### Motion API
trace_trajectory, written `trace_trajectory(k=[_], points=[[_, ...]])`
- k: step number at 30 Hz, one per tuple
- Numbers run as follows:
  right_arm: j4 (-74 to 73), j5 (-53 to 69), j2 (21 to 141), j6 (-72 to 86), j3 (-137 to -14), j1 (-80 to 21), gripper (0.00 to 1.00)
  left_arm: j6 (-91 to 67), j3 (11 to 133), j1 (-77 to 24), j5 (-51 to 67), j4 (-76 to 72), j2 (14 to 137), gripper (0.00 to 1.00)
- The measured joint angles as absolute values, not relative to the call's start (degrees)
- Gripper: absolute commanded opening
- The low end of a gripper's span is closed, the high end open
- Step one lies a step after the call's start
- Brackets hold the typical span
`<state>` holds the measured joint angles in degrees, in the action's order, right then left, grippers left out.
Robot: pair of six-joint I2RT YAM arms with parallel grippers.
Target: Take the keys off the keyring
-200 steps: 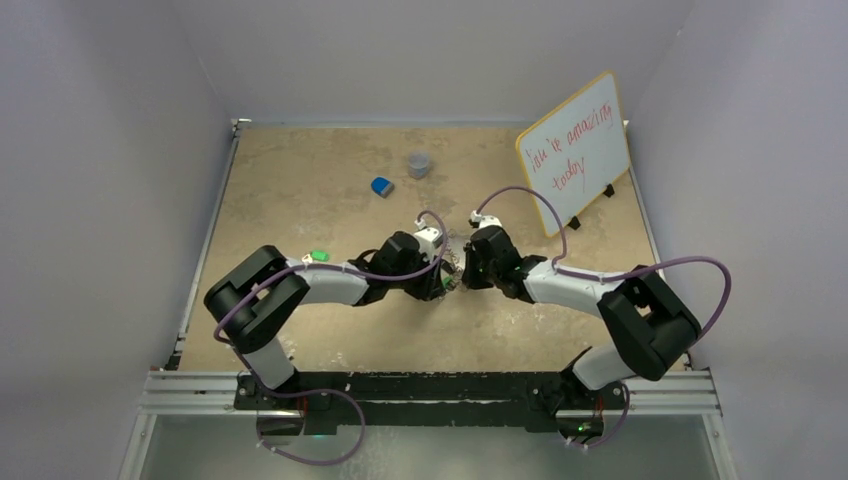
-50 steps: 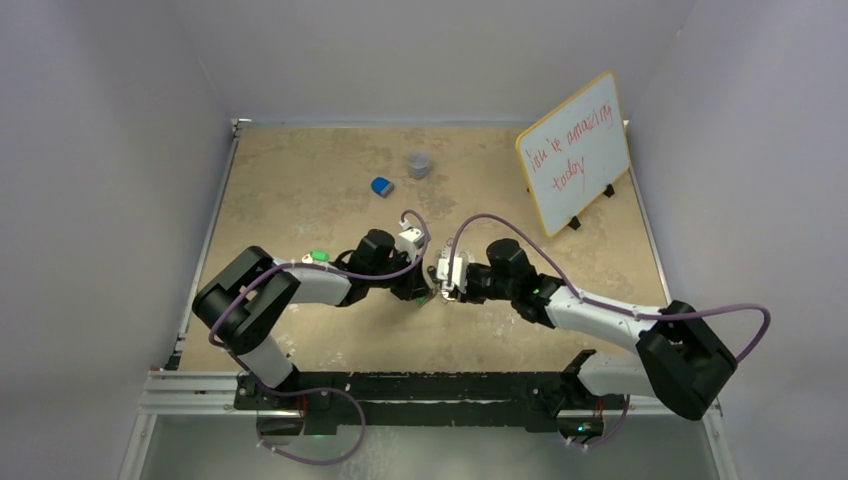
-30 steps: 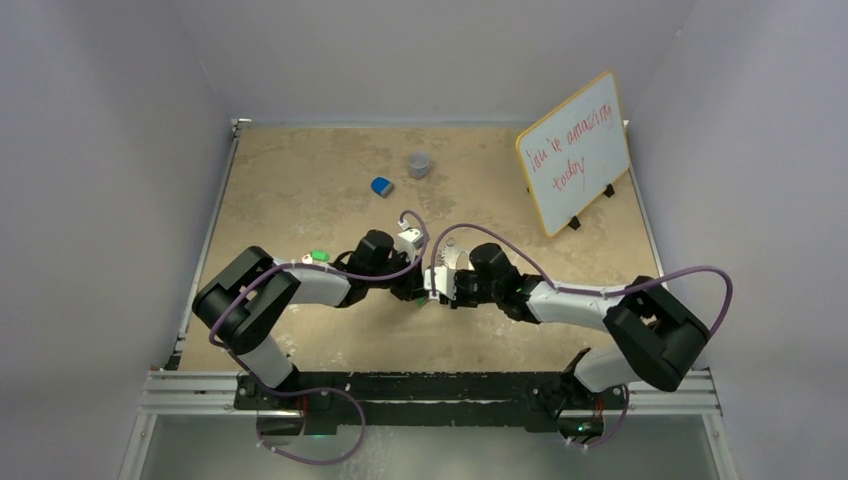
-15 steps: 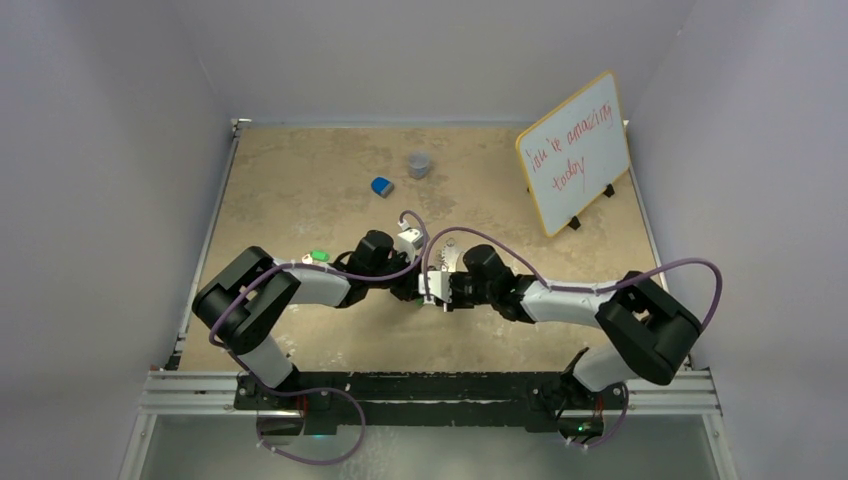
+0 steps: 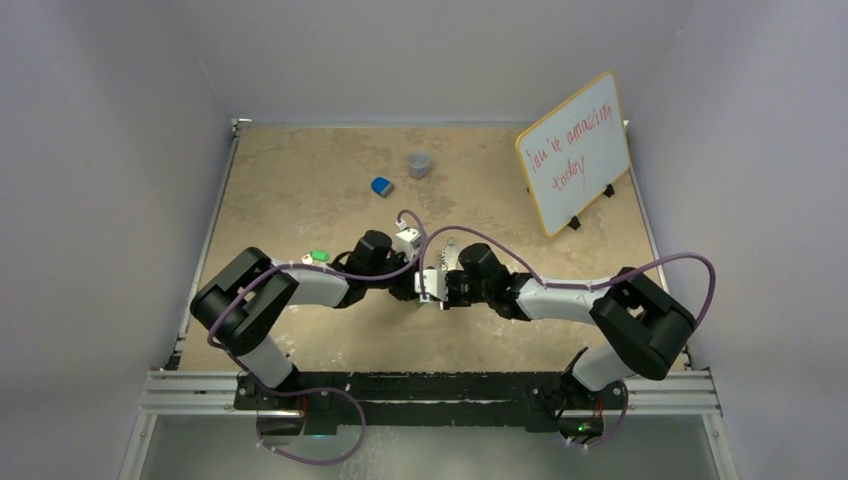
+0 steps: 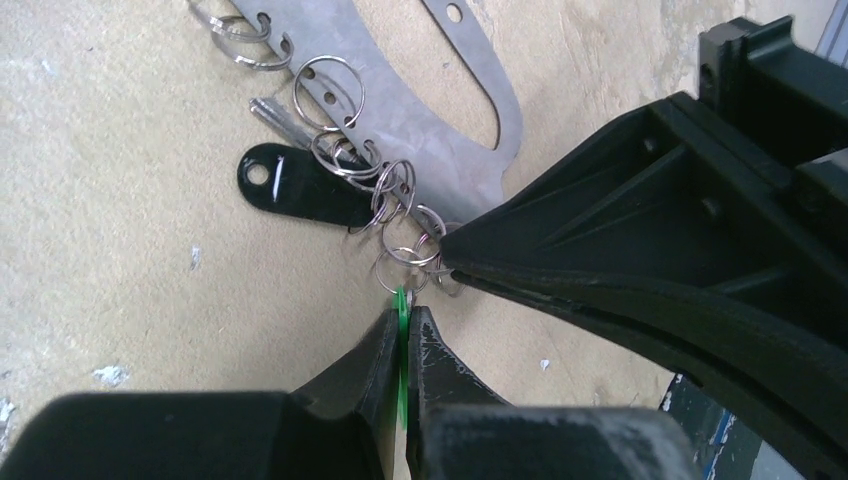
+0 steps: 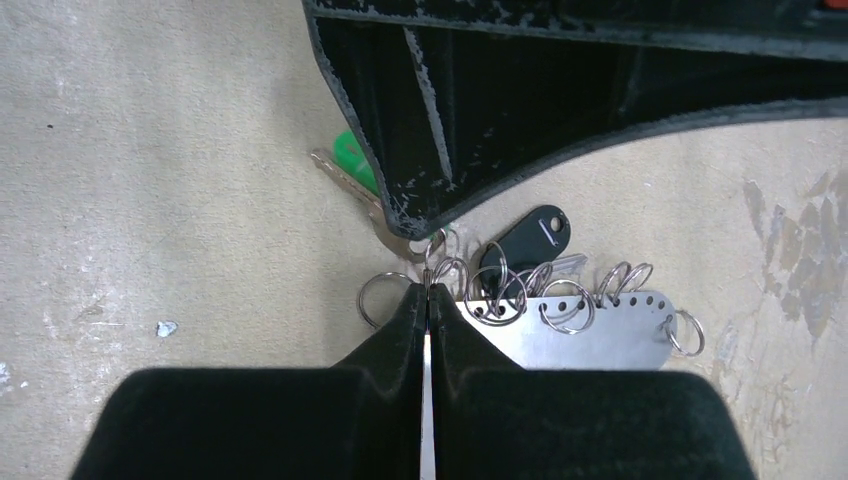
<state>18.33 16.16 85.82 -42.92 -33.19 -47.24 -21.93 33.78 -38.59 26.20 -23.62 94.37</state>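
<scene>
From above, the left arm [image 5: 320, 285] and right arm [image 5: 560, 298] are seen tip to tip over the desk [image 5: 300, 190]. At the left wrist, the left gripper [image 6: 403, 318] is clamped on a green key [image 6: 400, 300] just beside the keyring [image 6: 400, 90], a metal plate with rings lying flat. At the right wrist, the right gripper [image 7: 427, 292] is pinched shut on one ring [image 7: 428, 268].

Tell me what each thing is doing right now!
left gripper, shut on the green key
right gripper, shut on a split ring
green key, pinched by its head
metal keyring plate, lying flat, rings threaded through
black tag, lying flat
grey cup, upright
whiteboard, propped up, written on
</scene>
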Motion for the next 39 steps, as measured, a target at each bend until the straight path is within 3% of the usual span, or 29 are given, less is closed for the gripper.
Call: trace_trajectory(k=[22,29,39], points=[[27.44,19.22,78.30,-34.54,-32.03,-47.55,0.00,-24.56,29.67,-36.36,26.37,-24.25,85.67,0.00],[44.56,20.80,79.75,-26.61,-27.57,-47.51,0.00,-25.04,27.16,-35.75,23.18,-23.11,78.06,0.00],[78.54,20.51,93.86,-14.98,-18.83,-47.51,0.00,-27.07,22.26,-35.62,18.63,-23.09,71.64,0.00]])
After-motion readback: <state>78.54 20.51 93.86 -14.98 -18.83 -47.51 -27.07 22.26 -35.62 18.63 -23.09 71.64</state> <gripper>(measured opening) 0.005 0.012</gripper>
